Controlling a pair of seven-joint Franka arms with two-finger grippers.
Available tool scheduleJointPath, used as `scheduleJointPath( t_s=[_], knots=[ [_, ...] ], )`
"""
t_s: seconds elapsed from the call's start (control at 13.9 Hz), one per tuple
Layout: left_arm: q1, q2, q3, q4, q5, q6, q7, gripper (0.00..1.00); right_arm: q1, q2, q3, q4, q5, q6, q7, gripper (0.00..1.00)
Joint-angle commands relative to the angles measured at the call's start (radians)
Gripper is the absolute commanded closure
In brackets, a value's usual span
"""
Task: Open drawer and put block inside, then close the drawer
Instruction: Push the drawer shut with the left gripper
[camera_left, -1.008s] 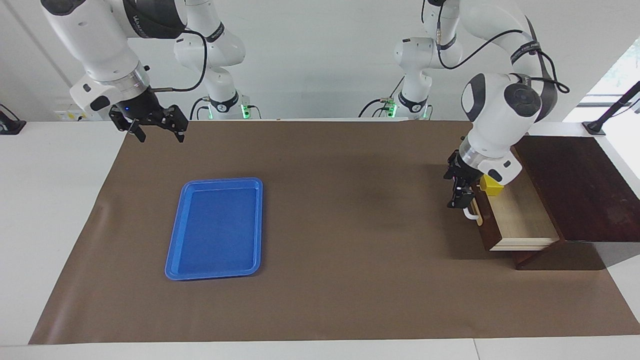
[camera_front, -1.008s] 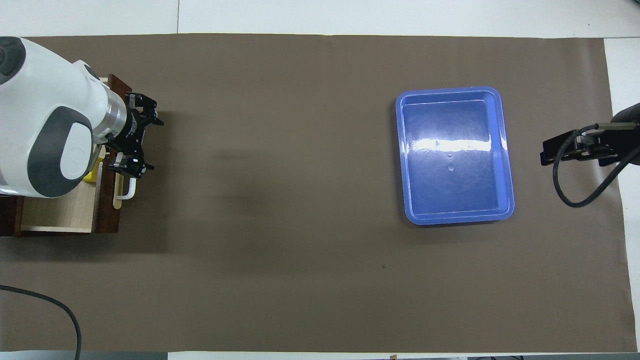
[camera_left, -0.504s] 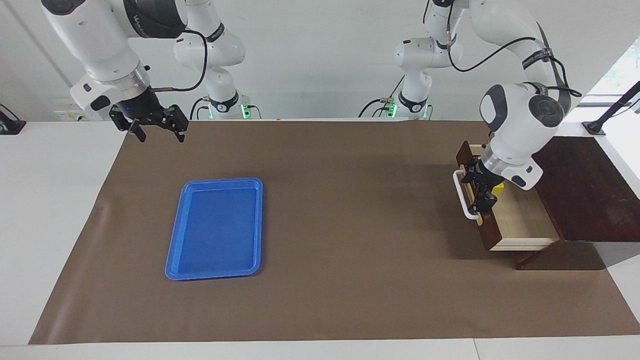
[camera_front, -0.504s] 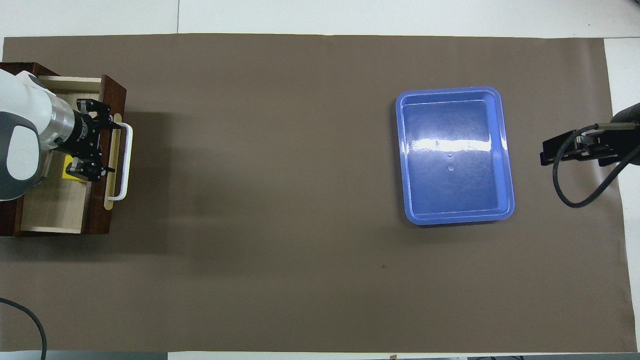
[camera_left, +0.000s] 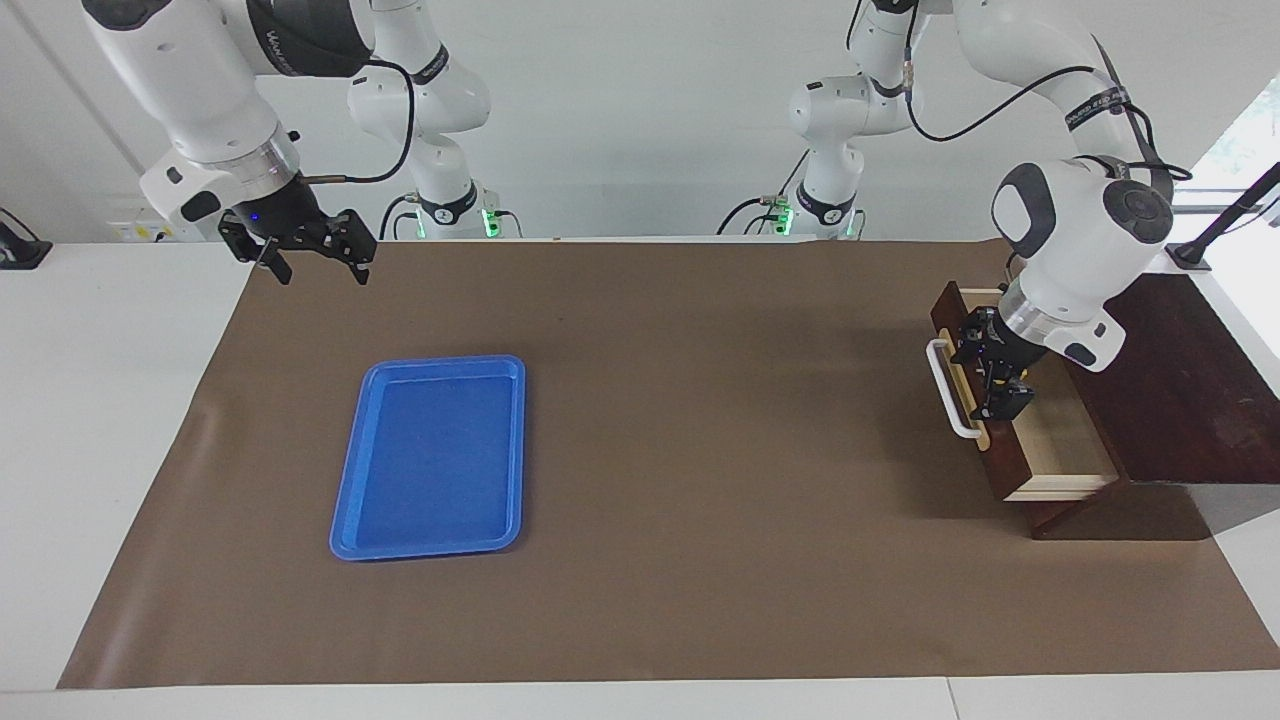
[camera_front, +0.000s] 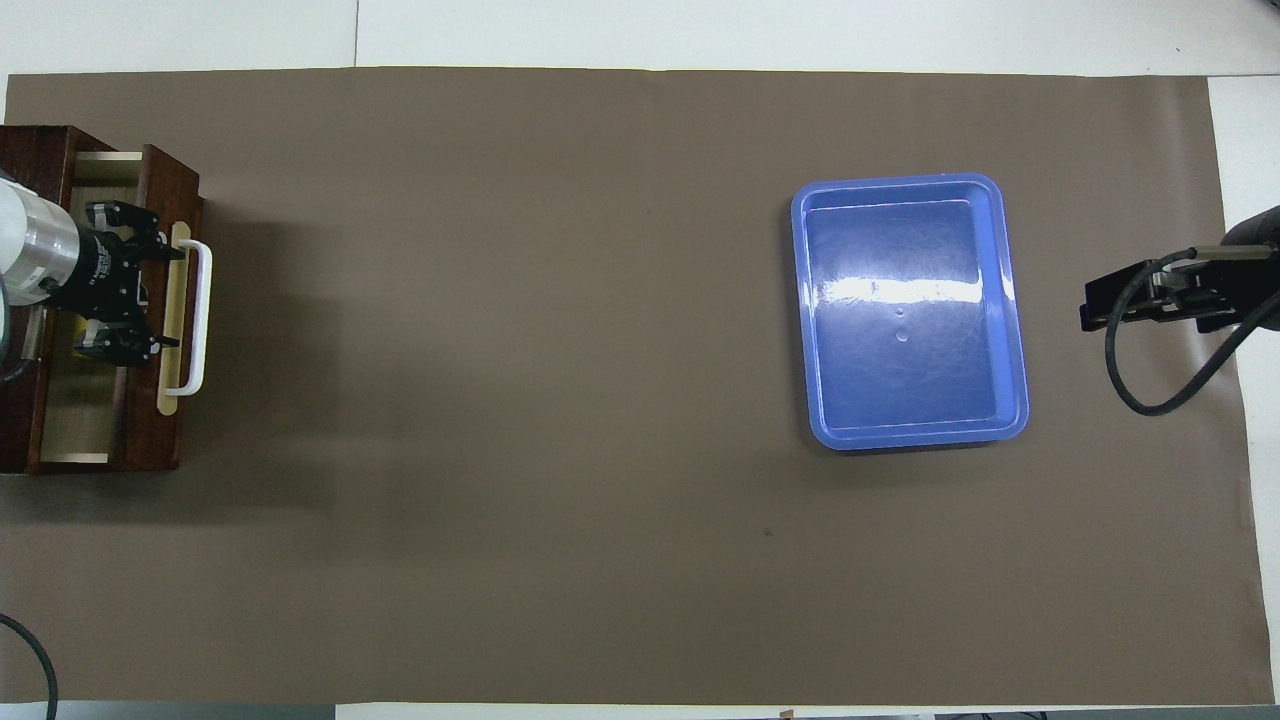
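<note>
The right claw (camera_left: 320, 270) is held above the edge of the brown mat (camera_left: 700, 560) at the right arm's end. Its fingers are spread apart and nothing is carried in them; this arm waits.

At the left arm's end of the tabletop (camera_left: 100, 400), a dark brown wooden box (camera_left: 1170, 380) is set. Its drawer (camera_left: 1060, 445) is drawn partway out toward the middle of the mat, so a strip of the pale wood interior is exposed. The white bar handle (camera_left: 950, 390) is fixed to a tan strip on the drawer's front.

The left claw (camera_left: 995, 385) is lowered over the front edge of the drawer, just outside the front panel. Its fingers are released and spread along the line of the handle, and nothing is clasped between them. Whether the front panel is touched cannot be told.

The block (camera_front: 74, 351) is found inside the drawer. Only a sliver of yellow is seen from overhead, beside one finger of the left claw; in the facing view it is covered by the claw.

A flat blue tray (camera_left: 430, 460) is laid on the mat toward the right arm's end, well apart from the box.
</note>
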Motion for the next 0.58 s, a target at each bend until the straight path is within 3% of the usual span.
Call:
scheduleJointPath(
  t_s=[0.0,0.5],
  knots=[
    [0.066,-0.025,-0.002,-0.034,0.013,0.009,0.065,0.0,-0.011,-0.025,0.011,-0.029,-0.009,0.009,-0.012,0.0],
    [0.115,-0.026,-0.002,-0.028,0.013,0.002,0.125,0.0,-0.011,-0.025,0.011,-0.027,-0.009,0.009,-0.012,0.0]
  ],
)
